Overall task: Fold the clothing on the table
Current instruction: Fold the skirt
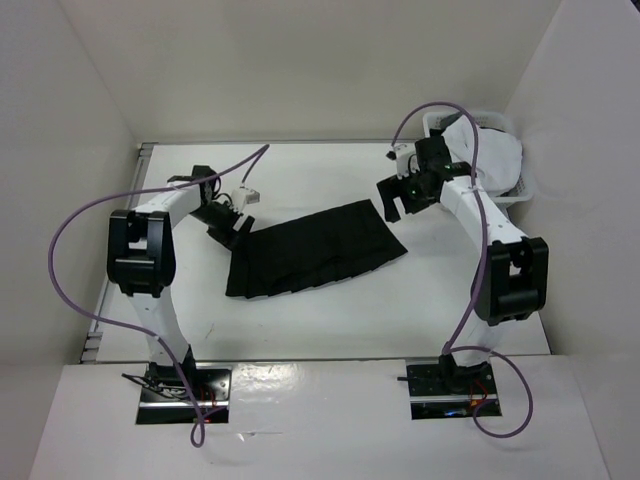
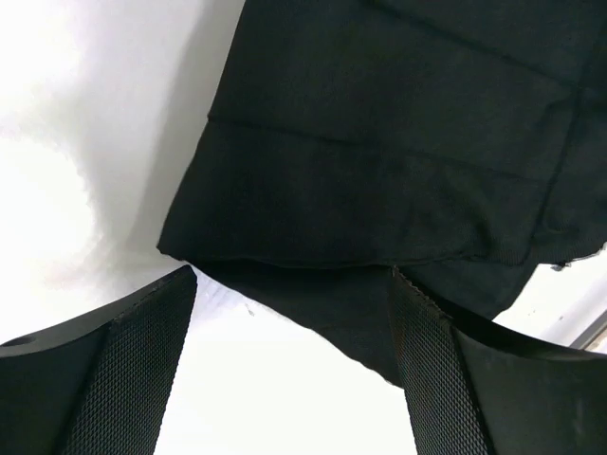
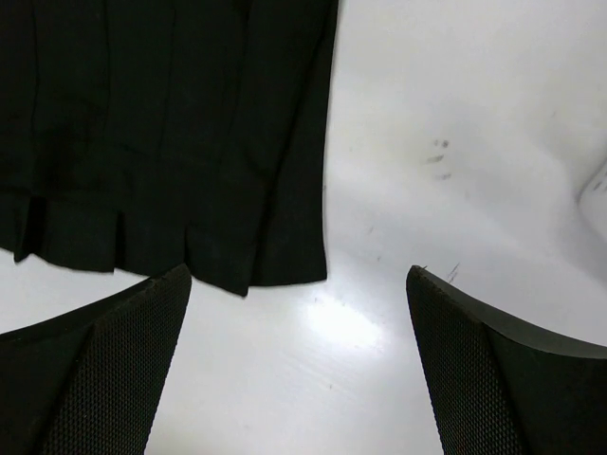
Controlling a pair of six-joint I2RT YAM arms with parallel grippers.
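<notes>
The clothing, a black pleated skirt (image 1: 315,250), lies spread flat in the middle of the white table (image 1: 330,330). My left gripper (image 1: 232,228) hovers at the skirt's upper left corner, open. In the left wrist view that corner of the skirt (image 2: 379,161) reaches down between the fingers (image 2: 123,370), with one layer lying over another, and nothing is gripped by the left gripper (image 2: 292,275). My right gripper (image 1: 392,205) hangs open just beyond the skirt's upper right corner. In the right wrist view the pleated corner of the skirt (image 3: 171,142) lies ahead and to the left of the right gripper (image 3: 299,272), with bare table between the fingers.
A small white plastic basket (image 1: 515,190) holding a white garment (image 1: 490,150) stands at the back right, behind the right arm. White walls close in the table on the left, back and right. Purple cables loop over both arms.
</notes>
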